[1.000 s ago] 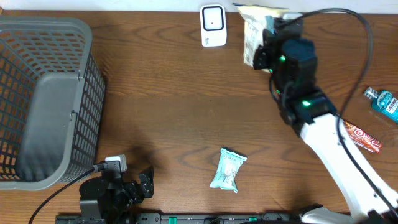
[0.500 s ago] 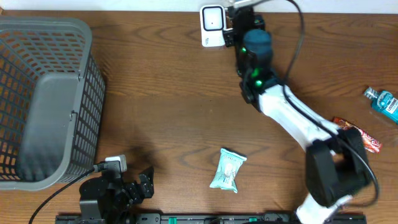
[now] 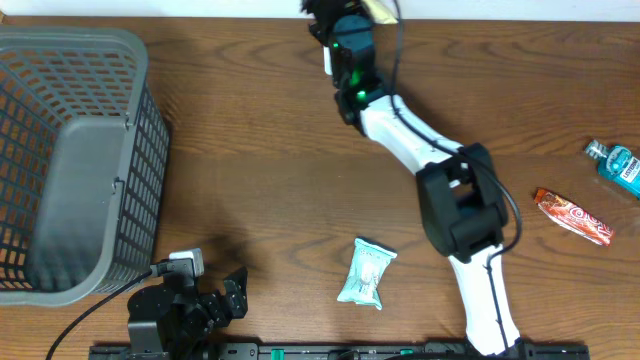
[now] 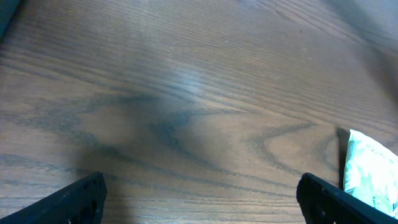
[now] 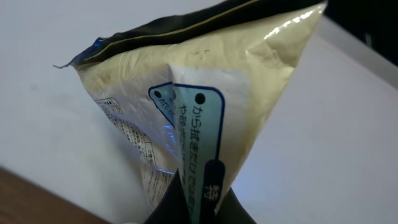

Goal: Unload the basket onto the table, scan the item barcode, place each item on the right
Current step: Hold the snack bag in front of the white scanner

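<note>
Right arm is stretched all the way to twelve o'clock on the table (image 3: 260,170), and the right claw (image 5: 198,210) is clamped shut on the bottom seam of the cream packet (image 5: 205,93). The wrist view shows it plainly: dark fingers pinch the fold and the packet stands up above them against a white background, its blue label with printed text facing the lens. From overhead only a yellowish corner of that packet (image 3: 377,8) peeks out past the wrist at the far edge.

No barcode shows on the face we can see, and I cannot make out a scanner clear of the arm.

Down at seven o'clock the left claw (image 4: 202,196) hangs spread wide, holding nothing, with bare wood beneath it. A pale green sachet (image 3: 367,272) lies at six o'clock, near that claw but apart from it. A red bar (image 3: 572,216) sits at four o'clock, a blue bottle (image 3: 616,164) at three, and the grey basket (image 3: 140,120) fills nine o'clock.

My read on progress: the pick-up is done and the item is lifted and carried to the far edge. The scan itself is what remains, and nothing here confirms it. That likely calls for turning the coded face toward the reader.
</note>
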Controlling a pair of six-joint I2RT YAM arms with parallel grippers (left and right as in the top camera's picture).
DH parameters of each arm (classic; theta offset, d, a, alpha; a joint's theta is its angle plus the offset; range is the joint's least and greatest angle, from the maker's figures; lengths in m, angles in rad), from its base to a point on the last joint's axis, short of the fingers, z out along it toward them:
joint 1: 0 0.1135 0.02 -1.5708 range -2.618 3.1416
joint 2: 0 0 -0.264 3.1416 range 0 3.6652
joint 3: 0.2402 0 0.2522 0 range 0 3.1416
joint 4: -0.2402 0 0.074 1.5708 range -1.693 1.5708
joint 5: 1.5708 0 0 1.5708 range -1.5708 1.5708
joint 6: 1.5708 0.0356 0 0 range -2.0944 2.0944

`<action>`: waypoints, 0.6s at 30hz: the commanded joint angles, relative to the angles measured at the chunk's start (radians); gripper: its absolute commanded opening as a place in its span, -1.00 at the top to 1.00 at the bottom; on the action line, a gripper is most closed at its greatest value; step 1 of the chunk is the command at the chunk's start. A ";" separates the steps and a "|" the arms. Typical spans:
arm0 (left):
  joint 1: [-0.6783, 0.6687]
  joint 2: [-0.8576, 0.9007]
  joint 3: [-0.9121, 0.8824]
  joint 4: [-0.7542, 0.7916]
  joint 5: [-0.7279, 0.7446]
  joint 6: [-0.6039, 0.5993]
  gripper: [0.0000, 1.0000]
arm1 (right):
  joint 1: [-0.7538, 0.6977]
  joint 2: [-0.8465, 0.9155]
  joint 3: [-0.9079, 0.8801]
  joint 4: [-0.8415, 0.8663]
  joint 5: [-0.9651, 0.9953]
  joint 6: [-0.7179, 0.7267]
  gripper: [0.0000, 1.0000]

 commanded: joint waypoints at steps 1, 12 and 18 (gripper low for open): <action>0.001 -0.001 -0.004 -0.010 0.012 -0.009 -0.96 | 0.045 0.068 0.038 0.002 0.035 -0.116 0.97; 0.001 -0.001 -0.004 -0.010 0.012 -0.009 -0.96 | 0.142 0.154 0.024 -0.161 0.194 -0.222 0.98; 0.001 -0.001 -0.004 -0.010 0.013 -0.009 -0.96 | 0.138 0.154 0.023 -0.193 0.182 -0.134 0.98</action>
